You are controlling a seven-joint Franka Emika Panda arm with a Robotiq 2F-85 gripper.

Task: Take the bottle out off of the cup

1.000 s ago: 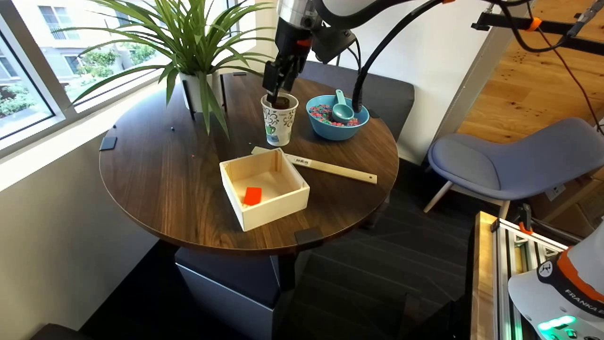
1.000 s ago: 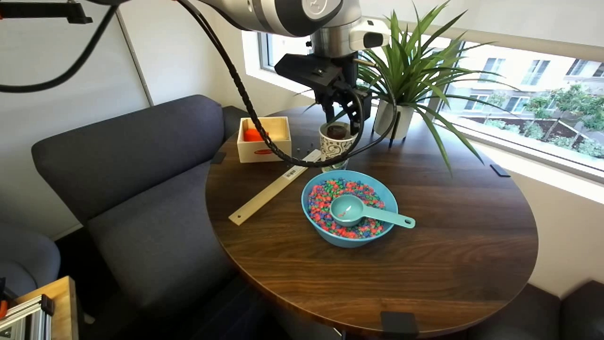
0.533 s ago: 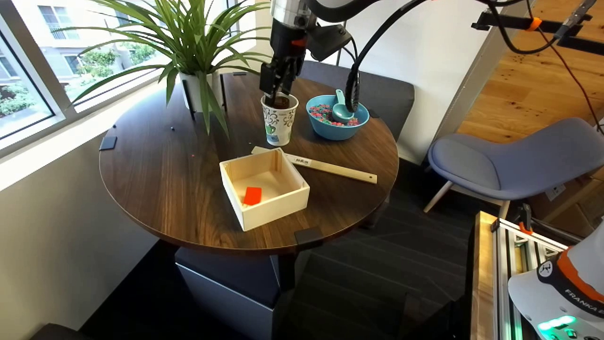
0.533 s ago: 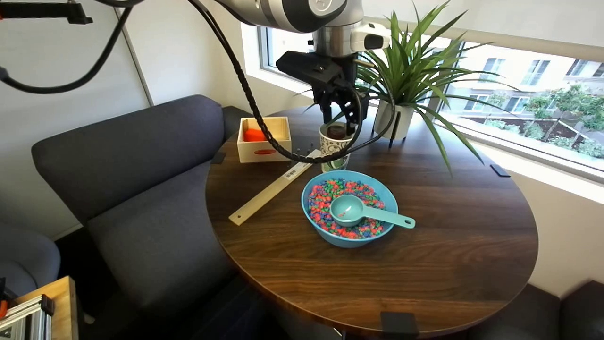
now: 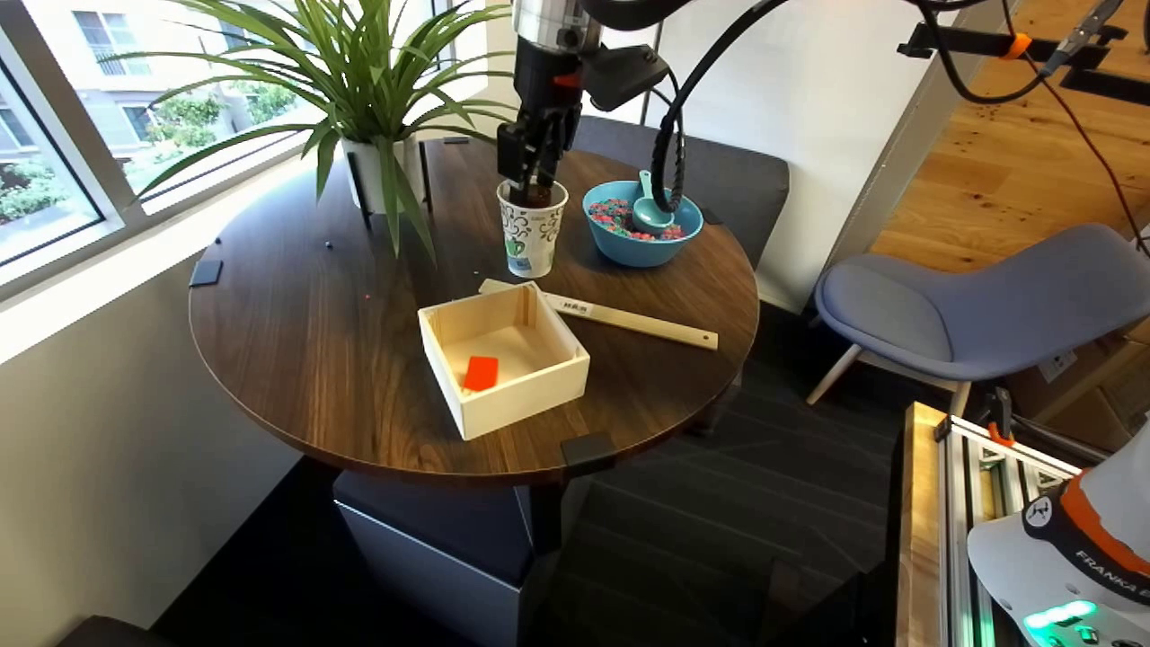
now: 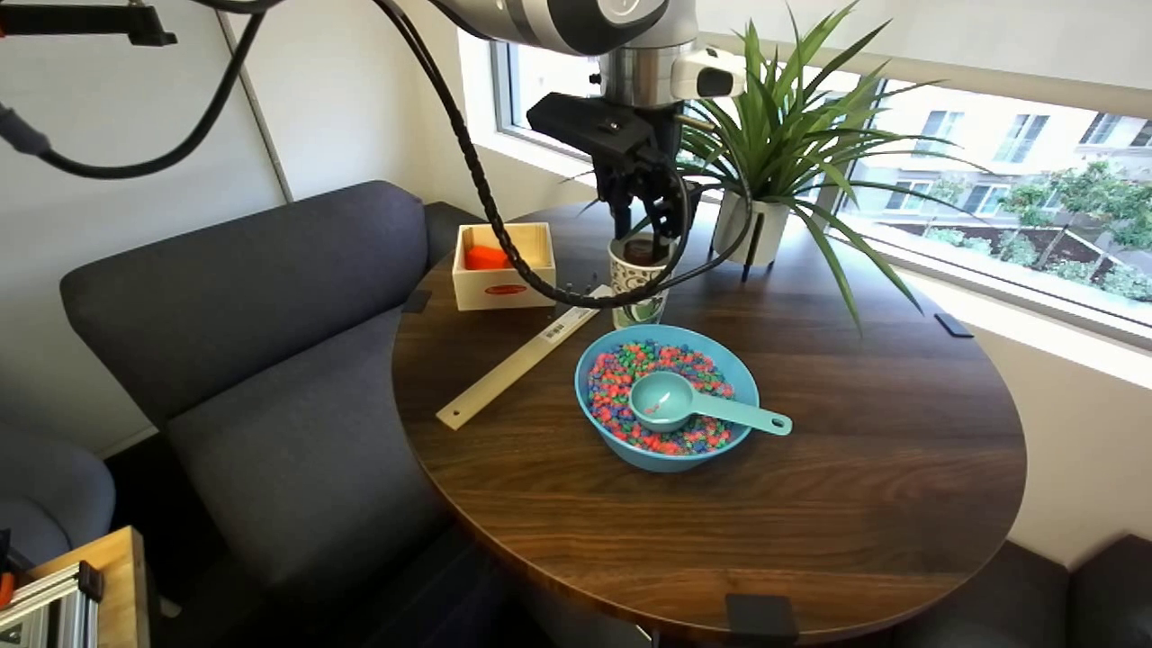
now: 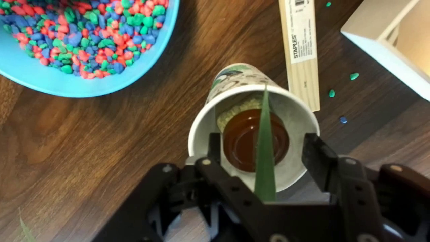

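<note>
The white patterned cup stands upright on the table and shows in both exterior views [image 5: 530, 238] [image 6: 628, 274] and in the wrist view [image 7: 240, 75]. The dark brown bottle is inside it, seen from above in the wrist view [image 7: 240, 141]; its top also shows in both exterior views [image 5: 541, 195] [image 6: 640, 250]. Its lower part is hidden by the cup. My gripper [image 7: 262, 143] is open above the cup's mouth, one finger on each side of the bottle, the left one nearer to it. It also shows in both exterior views [image 5: 534, 187] [image 6: 643, 236]. Fingertip depth is unclear.
A blue bowl [image 6: 598, 436] of coloured pebbles with a teal scoop [image 6: 661, 402] stands beside the cup. A wooden ruler [image 5: 642, 325] and a cream box [image 5: 530, 400] holding an orange-red block [image 5: 481, 373] lie nearby. A plant [image 6: 783, 135] leans close; its leaf [image 7: 265, 151] crosses between the fingers.
My gripper has shifted slightly over the cup and sits a little lower, its fingers now more evenly around the bottle. The arm's cable has swung. The cup and bottle have not visibly moved.
</note>
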